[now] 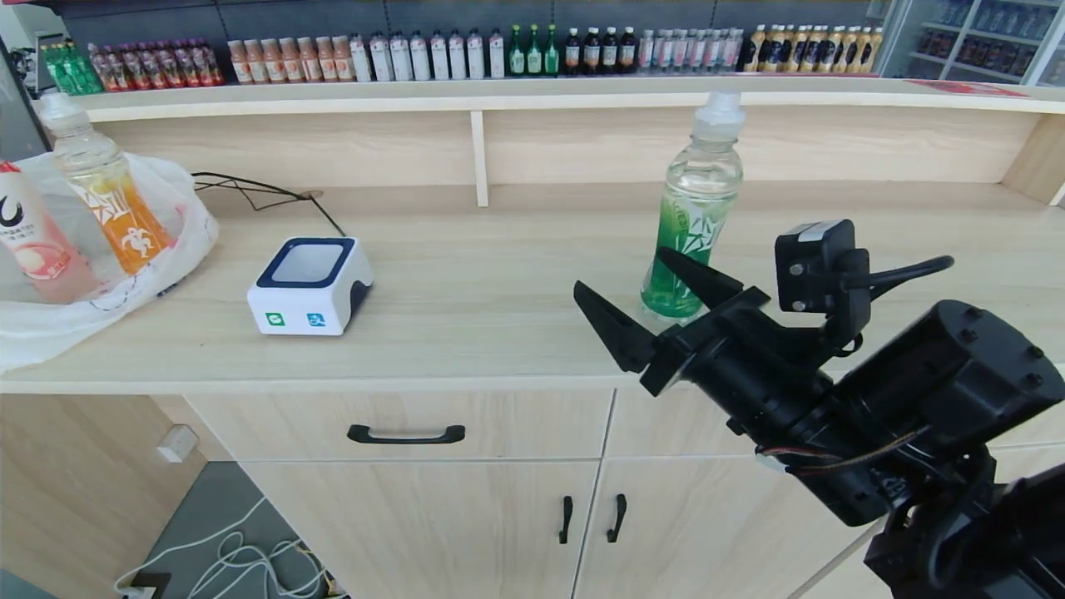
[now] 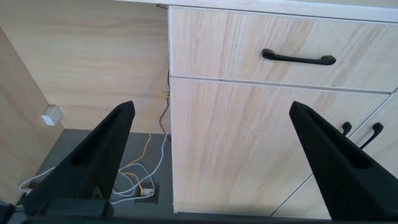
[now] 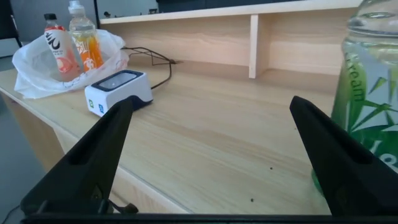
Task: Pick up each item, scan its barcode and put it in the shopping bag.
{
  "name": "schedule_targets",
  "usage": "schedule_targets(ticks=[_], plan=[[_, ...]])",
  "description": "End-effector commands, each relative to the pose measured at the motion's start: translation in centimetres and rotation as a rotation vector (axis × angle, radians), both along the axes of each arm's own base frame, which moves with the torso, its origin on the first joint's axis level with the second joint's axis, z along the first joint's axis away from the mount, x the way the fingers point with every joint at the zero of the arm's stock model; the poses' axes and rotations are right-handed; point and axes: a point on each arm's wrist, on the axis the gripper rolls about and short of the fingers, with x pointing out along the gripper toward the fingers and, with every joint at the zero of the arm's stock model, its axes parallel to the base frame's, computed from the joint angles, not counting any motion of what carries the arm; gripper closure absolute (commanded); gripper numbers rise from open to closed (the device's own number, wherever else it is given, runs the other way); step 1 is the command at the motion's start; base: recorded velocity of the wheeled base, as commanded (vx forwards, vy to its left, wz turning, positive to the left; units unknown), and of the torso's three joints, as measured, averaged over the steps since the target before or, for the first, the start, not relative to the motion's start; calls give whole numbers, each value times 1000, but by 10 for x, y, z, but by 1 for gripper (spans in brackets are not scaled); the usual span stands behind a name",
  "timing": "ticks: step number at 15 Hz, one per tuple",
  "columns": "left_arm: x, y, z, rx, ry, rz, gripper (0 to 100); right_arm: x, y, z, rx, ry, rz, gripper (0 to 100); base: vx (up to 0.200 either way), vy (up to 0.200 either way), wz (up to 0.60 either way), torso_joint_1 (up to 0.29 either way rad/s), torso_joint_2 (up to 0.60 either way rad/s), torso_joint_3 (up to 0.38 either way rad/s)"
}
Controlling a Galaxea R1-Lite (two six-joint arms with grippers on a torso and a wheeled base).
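Bottle (image 1: 695,225) stands upright just beside the right gripper (image 1: 620,270), whose fingers are spread and empty. Left gripper (image 2: 211,107) is spread too.

Right of centre, the clear bottle (image 1: 695,225) wears a green leaf-patterned label. The scanner (image 1: 309,285) is white, navy-rimmed. Far left, the white shopping bag (image 1: 187,229) shows an orange-labelled bottle (image 1: 112,204) and a pink bottle (image 1: 37,245).

Matt wood-grain counter (image 1: 499,274), glossy clear plastic bottle (image 1: 695,216), crinkled bag (image 1: 187,220)
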Motion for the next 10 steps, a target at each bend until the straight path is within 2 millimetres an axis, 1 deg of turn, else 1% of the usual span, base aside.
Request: schedule_targets(ticks=[1, 6, 10], plan=[[0, 0, 0, 0, 0, -1, 0, 3, -5, 1, 2, -3, -18, 0, 0, 0, 0, 0, 0, 0], [0, 0, 0, 0, 0, -1, 0, 2, -10, 1, 1, -2, -29, 0, 0, 0, 0, 0, 0, 0], [0, 0, 0, 0, 0, 1, 0, 14, -29, 4, 5, -9, -106, 0, 0, 0, 0, 0, 0, 0]])
